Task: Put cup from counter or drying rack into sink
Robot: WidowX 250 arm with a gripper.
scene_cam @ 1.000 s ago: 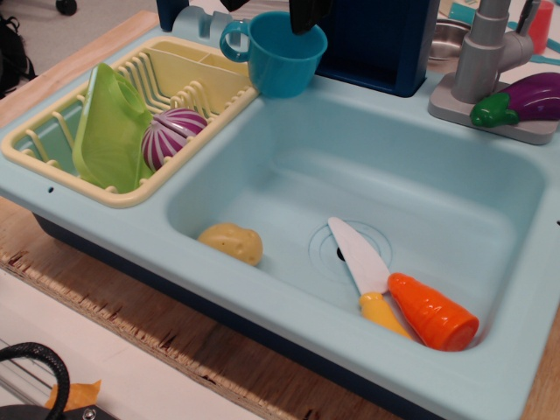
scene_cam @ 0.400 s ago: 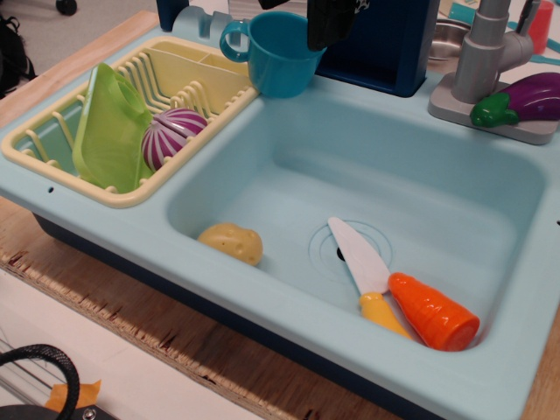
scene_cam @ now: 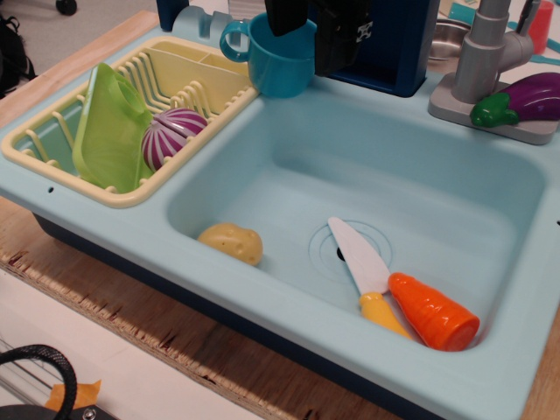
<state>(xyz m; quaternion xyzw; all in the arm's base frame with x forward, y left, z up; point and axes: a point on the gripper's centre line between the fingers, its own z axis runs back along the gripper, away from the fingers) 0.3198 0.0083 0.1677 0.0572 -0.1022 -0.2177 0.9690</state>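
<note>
The blue cup (scene_cam: pixel 278 74) stands upright on the counter (scene_cam: pixel 262 293) at the back, by the far right corner of the yellow drying rack (scene_cam: pixel 219 83). Its loop handle points left. My gripper (scene_cam: pixel 311 31) comes down from the top edge with two black fingers. One finger (scene_cam: pixel 284 16) is inside the cup's mouth and the other stands outside its right wall, so the jaws straddle the rim and are still apart. The aqua sink (scene_cam: pixel 420 175) lies in front of the cup and to its right.
The sink holds a yellow potato (scene_cam: pixel 232 242), a toy knife (scene_cam: pixel 359 262) over the drain and an orange carrot (scene_cam: pixel 433 312). The rack holds a lime green plate (scene_cam: pixel 109 127) and a purple onion (scene_cam: pixel 171 136). A grey faucet (scene_cam: pixel 486 52) and an eggplant (scene_cam: pixel 525 98) stand back right.
My gripper has come down and shifted so that both fingers now show, one inside the cup and one outside. The cup has not moved.
</note>
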